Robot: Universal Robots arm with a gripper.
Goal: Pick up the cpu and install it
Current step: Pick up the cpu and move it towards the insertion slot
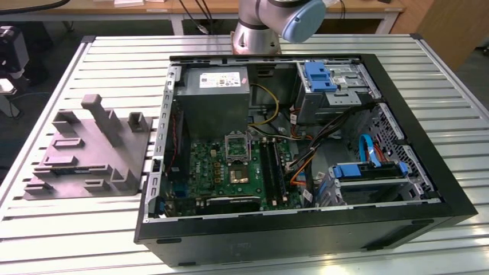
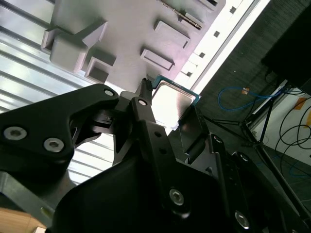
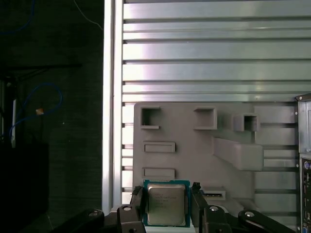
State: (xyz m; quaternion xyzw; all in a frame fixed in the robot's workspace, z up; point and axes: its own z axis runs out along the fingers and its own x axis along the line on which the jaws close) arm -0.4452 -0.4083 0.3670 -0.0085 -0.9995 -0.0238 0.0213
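The cpu [image 3: 166, 204], a small square chip with a silver top and a teal rim, sits between my two black fingers [image 3: 137, 203]. My gripper [image 3: 166, 195] is shut on it by two opposite edges. Well beneath the chip lies the grey moulded holder block [image 3: 194, 155] on the slatted table. In the second wrist view the cpu [image 2: 173, 99] shows again, held in the gripper [image 2: 170, 114] with the holder block [image 2: 126, 29] behind it. In the exterior view the holder block [image 1: 84, 152] lies left of the open computer case [image 1: 428, 189], whose silver socket frame [image 1: 237, 144] stands on the green motherboard.
The arm's base [image 1: 271, 23] rises behind the case. Inside the case are a power supply [image 1: 217, 97], drive cages with blue tabs [image 1: 321, 77] and loose cables [image 1: 336, 129]. The table's edge [image 3: 112, 97] runs close beside the holder block, with dark floor and cables beyond it.
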